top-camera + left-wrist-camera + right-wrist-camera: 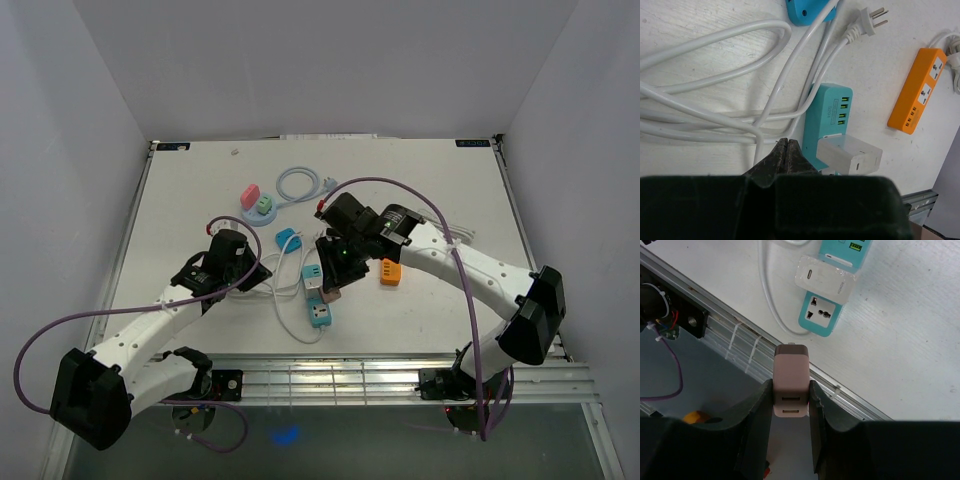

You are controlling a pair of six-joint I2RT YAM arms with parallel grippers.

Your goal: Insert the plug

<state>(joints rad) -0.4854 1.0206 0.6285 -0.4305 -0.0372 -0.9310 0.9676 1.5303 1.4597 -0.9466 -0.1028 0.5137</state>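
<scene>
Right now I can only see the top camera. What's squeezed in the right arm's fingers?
Observer: A pink charger block, pinched between the right fingers, two USB slots facing the camera.
Operator: Is there a hole left for it?
Observer: Yes, one free socket on the teal power strip, beside the white adapter.
Operator: And the other arm?
Observer: The left fingers are shut, empty, over the white cables.
</scene>
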